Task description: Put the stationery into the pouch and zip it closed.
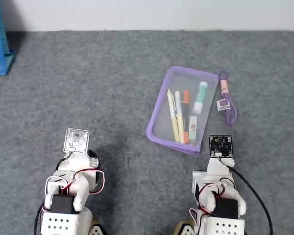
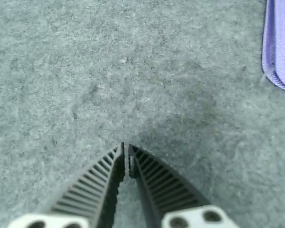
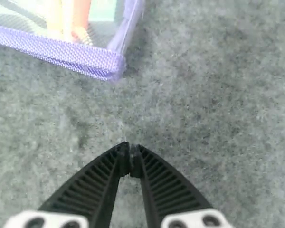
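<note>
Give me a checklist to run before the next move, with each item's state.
1. Stationery inside pouch: ok.
2. Zip fully closed: cannot tell; zip pull sits at a far corner.
3. Left gripper shut and empty: ok.
4. Right gripper shut and empty: ok.
5. Both grippers apart from the pouch: ok.

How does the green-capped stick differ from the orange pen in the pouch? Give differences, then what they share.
The green-capped stick is shorter and thicker; the orange pen is longer and slimmer. The stick lies toward the pouch's far end; the pen reaches nearly to its near edge. Both lie lengthwise inside the pouch.
</note>
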